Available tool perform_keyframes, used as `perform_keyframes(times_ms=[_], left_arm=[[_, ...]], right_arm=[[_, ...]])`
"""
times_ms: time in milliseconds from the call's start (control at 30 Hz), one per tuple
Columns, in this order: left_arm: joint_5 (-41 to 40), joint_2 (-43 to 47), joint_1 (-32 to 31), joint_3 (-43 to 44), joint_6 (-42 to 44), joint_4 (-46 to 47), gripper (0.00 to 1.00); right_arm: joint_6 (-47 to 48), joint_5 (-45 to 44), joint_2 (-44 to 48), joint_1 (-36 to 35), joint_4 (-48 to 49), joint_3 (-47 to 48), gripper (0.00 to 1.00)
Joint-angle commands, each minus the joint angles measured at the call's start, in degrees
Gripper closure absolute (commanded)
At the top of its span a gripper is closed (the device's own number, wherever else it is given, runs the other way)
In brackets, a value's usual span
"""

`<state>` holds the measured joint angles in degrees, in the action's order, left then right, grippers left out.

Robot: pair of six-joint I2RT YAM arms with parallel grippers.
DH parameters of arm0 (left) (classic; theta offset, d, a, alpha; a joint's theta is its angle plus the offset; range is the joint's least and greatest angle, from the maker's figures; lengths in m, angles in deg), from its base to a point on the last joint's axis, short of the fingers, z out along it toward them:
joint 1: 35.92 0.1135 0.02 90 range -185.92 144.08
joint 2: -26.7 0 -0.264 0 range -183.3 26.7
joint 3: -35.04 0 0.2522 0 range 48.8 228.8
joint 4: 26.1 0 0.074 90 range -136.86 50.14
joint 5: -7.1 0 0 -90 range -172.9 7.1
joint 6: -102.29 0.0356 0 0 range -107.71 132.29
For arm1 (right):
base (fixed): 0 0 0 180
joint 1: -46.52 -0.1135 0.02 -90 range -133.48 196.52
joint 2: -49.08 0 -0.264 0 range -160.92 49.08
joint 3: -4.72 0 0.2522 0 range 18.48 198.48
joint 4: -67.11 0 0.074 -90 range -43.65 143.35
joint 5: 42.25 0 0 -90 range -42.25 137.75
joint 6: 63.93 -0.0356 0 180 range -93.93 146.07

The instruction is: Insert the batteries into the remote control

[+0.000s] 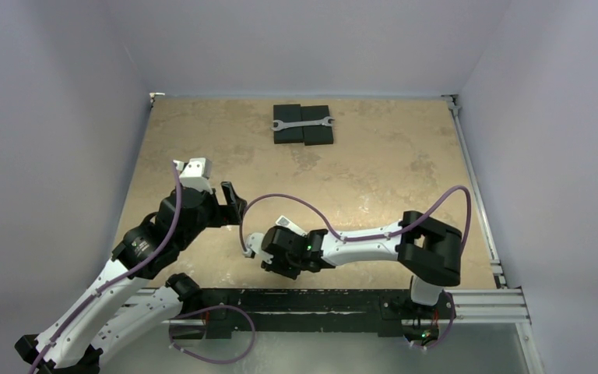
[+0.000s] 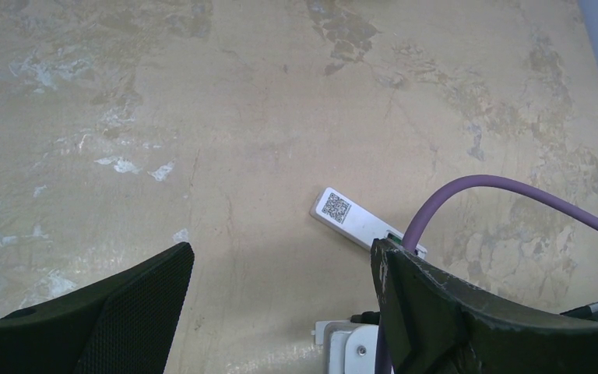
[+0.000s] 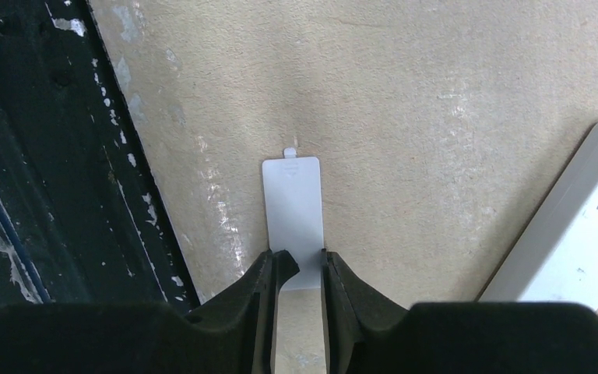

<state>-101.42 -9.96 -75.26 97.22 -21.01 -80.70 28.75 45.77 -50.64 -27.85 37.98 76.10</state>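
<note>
Remote control (image 3: 576,226) lies at four o'clock of the right gripper (image 3: 304,261), which pinches the white cover (image 3: 292,202) lengthwise toward twelve; left gripper (image 2: 282,249) gapes wide.

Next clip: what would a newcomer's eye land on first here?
The right gripper, at the near edge of the table, pinches a small white cover piece by its long sides. Beside it the remote control lies with its QR-code side up. Far across the table a wrench rests on black pads.
</note>
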Motion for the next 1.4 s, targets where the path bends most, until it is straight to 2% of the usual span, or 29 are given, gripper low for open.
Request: perform_keyframes(times_ms=[0,467,600,700,800,1367], left_arm=[[0.33,0.11,0.26,1.0,0.53,1.57,0.15],[1.03,-0.4,0.31,0.32,0.29,2.52,0.15],[1.25,-0.59,0.31,0.1,0.32,2.93,0.15],[1.53,-0.77,0.25,-0.05,0.21,3.04,0.15],[1.86,-1.03,0.31,-0.21,0.27,3.17,0.15],[1.65,-1.56,0.29,0.36,0.79,3.18,0.15]], right_arm=[[-4.54,-1.74,2.32,0.0,-0.98,-0.43,0.83],[-10.7,-4.5,9.79,0.01,-3.52,-2.18,0.83],[-12.0,-3.61,9.74,0.01,-2.28,-2.48,0.67],[-13.06,-4.56,8.49,0.14,-1.52,-2.06,0.48],[-13.18,-4.71,6.52,0.54,-1.29,-0.95,0.4],[-10.42,-3.04,0.35,2.21,-0.5,2.86,0.36]])
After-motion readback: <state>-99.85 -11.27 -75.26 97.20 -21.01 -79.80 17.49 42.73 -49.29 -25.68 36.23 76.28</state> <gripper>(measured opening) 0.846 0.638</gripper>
